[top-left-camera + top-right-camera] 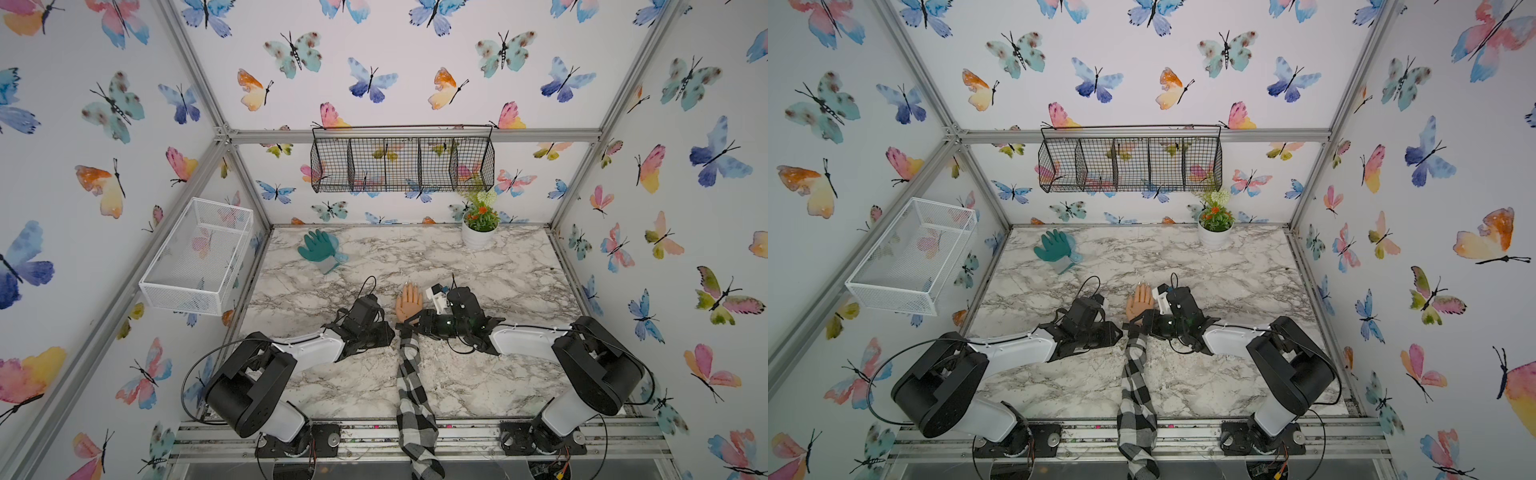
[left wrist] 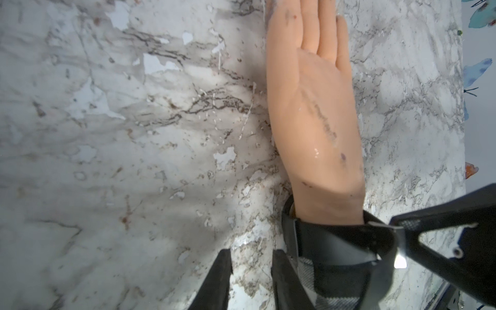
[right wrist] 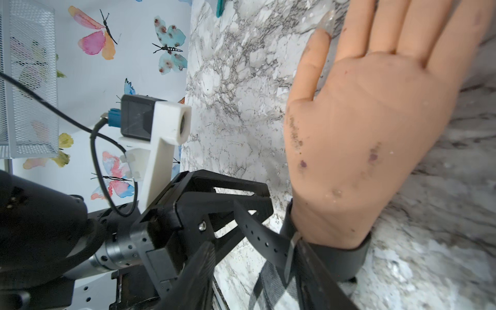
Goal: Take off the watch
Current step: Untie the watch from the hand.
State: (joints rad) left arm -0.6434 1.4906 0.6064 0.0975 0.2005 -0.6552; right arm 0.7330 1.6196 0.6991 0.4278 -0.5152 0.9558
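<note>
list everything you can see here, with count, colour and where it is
mannequin hand: 1, peach, flat on mid-table, fingers toward the back wall
watch: 1, black, round the mannequin's wrist, strap tail sticking out sideways
sleeve: 1, black-and-white checked, from the wrist over the table's front edge
glove: 1, teal-green with a grey cuff, table's back left
potted plant: 1, white pot, green leaves, orange flowers, table's back right
wire basket: 1, black, on the back wall
mesh basket: 1, white, on the left wall
table: 1, white-grey marble pattern
left tool: 1, black, open, beside the mannequin's wrist
right tool: 1, black, open, at the buckle
</note>
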